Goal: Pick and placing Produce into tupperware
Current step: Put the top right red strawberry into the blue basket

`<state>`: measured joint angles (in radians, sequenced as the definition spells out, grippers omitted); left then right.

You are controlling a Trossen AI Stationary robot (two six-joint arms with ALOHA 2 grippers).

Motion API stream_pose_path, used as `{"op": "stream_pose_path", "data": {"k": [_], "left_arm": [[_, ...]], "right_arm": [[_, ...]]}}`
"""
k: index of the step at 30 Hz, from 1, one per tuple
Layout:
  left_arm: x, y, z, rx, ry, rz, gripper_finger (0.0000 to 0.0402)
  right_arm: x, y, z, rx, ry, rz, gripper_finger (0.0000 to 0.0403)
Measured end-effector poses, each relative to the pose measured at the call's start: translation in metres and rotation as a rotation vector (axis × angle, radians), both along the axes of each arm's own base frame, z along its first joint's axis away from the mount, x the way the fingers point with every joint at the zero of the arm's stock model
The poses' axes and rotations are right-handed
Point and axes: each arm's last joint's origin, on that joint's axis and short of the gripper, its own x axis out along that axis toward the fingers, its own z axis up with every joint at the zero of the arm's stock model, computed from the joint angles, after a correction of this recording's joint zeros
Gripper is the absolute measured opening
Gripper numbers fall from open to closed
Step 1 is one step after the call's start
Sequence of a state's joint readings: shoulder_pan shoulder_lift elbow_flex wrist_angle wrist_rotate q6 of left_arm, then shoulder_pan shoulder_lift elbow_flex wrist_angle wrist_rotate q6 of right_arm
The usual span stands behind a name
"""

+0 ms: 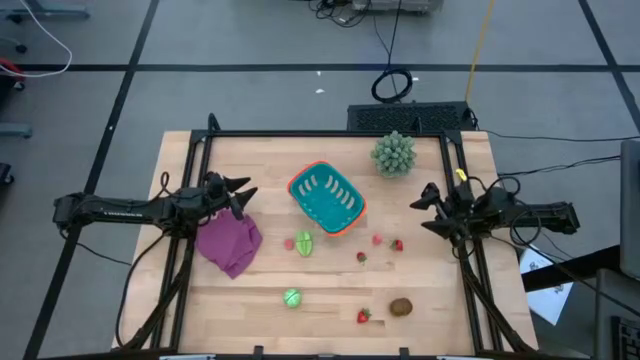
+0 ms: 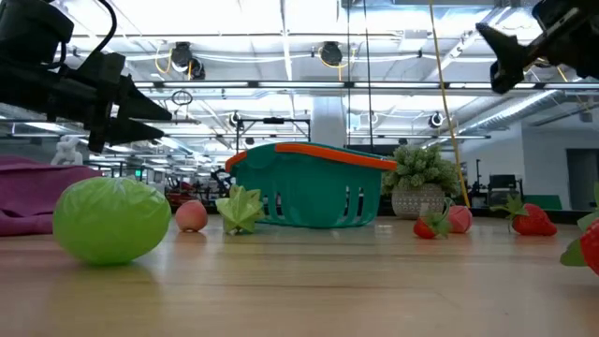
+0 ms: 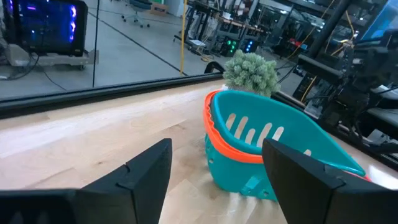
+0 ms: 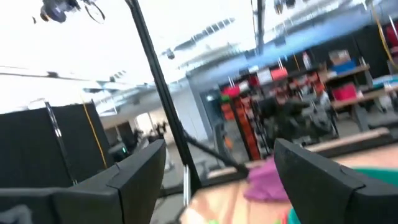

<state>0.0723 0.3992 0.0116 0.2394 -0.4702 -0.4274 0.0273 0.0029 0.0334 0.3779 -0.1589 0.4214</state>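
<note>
The teal tupperware basket with an orange rim [image 1: 325, 197] [image 2: 309, 197] [image 3: 273, 146] stands on the table's middle. Produce lies on the wood nearer than it: a green leafy piece [image 1: 304, 243], a pink piece [image 1: 289, 242], a round green piece [image 1: 291, 297] [image 2: 110, 220], several small red strawberries [image 1: 378, 240] and a brown kiwi [image 1: 401, 307]. My left gripper [image 1: 243, 197] [image 3: 216, 146] hovers open to the left of the basket, pointing at it. My right gripper [image 1: 420, 213] [image 4: 219, 146] hovers open to the basket's right, above the table.
A purple cloth [image 1: 228, 243] [image 2: 28, 192] lies crumpled below the left gripper. A spiky pale-green plant ball [image 1: 393, 153] [image 3: 250, 71] stands near the far edge, right of the basket. Black frame rails [image 1: 300, 135] run along the far and side edges.
</note>
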Motion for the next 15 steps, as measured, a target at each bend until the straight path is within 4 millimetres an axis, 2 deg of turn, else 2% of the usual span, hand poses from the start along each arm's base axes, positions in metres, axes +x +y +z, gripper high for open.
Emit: {"op": "stream_pose_path", "data": {"k": [4, 9, 12, 15], "left_arm": [[0.0, 0.0, 0.001, -0.03, -0.024, 0.005, 0.0253], [0.001, -0.001, 0.0, -0.146, -0.089, -0.014, 0.0253], [0.002, -0.004, 0.002, -0.185, -0.095, -0.121, 0.0253], [0.006, -0.012, 0.021, -0.196, -0.132, -0.292, 0.0253]], "right_arm": [[-0.002, -0.001, 0.005, -0.021, -0.057, -0.03, 0.029], [0.004, -0.002, -0.001, -0.001, 0.014, -0.082, 0.029], [0.012, -0.003, -0.006, 0.024, 0.086, -0.109, 0.029], [0.02, -0.002, -0.006, 0.019, 0.113, -0.104, 0.029]]}}
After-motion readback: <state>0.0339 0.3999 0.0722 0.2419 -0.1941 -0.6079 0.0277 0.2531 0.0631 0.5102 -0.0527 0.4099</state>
